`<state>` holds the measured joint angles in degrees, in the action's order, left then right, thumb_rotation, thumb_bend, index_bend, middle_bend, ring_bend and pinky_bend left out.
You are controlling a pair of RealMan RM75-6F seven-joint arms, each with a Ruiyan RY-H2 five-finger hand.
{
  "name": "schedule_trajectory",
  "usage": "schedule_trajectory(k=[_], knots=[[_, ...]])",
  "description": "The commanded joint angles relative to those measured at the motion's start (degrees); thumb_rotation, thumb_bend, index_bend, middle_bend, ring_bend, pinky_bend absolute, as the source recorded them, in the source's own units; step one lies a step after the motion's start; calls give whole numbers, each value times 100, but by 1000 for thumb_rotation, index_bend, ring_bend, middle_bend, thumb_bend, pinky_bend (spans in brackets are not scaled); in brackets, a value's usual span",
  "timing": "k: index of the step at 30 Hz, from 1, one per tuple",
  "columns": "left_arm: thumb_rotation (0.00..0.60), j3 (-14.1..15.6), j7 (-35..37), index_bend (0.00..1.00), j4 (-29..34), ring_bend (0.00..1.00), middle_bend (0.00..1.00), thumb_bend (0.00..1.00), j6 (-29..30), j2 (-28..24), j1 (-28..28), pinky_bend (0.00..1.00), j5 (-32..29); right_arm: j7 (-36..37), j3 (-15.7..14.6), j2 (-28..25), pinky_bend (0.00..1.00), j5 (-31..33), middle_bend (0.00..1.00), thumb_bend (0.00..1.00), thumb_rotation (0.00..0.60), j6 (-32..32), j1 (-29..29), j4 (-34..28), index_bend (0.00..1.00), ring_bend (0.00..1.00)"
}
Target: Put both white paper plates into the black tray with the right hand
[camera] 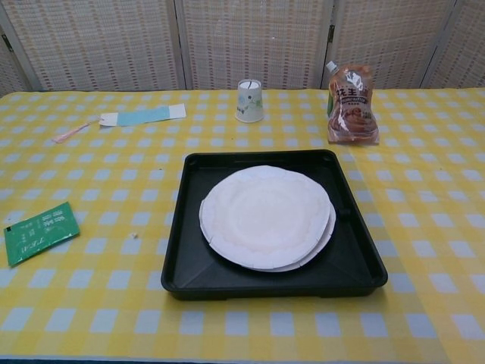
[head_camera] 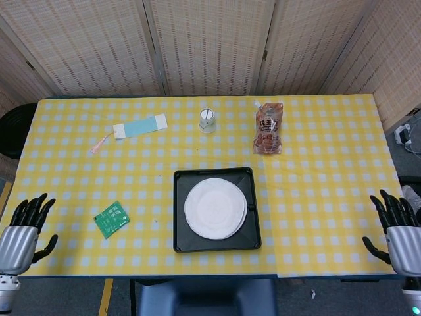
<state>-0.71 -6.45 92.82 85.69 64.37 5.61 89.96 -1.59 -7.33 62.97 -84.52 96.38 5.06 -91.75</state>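
Two white paper plates (head_camera: 215,207) (camera: 265,216) lie stacked in the black tray (head_camera: 181,180) (camera: 193,171) at the table's front middle, the lower one peeking out at the right. My right hand (head_camera: 398,232) hovers at the table's front right corner, far from the tray, fingers spread and holding nothing. At the front left corner my left hand (head_camera: 24,232) is likewise spread and empty. Neither hand shows in the chest view.
A white paper cup (head_camera: 208,120) (camera: 249,100) and a brown snack pouch (head_camera: 268,128) (camera: 350,105) stand behind the tray. A blue-and-white paper strip (head_camera: 139,126) (camera: 142,115) lies at the back left; a green packet (head_camera: 111,219) (camera: 39,231) lies left of the tray.
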Motion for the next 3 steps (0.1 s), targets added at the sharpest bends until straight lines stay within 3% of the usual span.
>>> schedule_trajectory(k=[1,3], knots=[[600,10,-133,0,18,0,0,422,19,84,17,0,65,81,-6,-125,0,-44,0,285,600,-9,-177,-56,0,0],[600,12,-172,0,5,0,0,422,17,107,19,0,66,135,34,-157,0,-90,0,285,600,-12,-218,-56,0,0]])
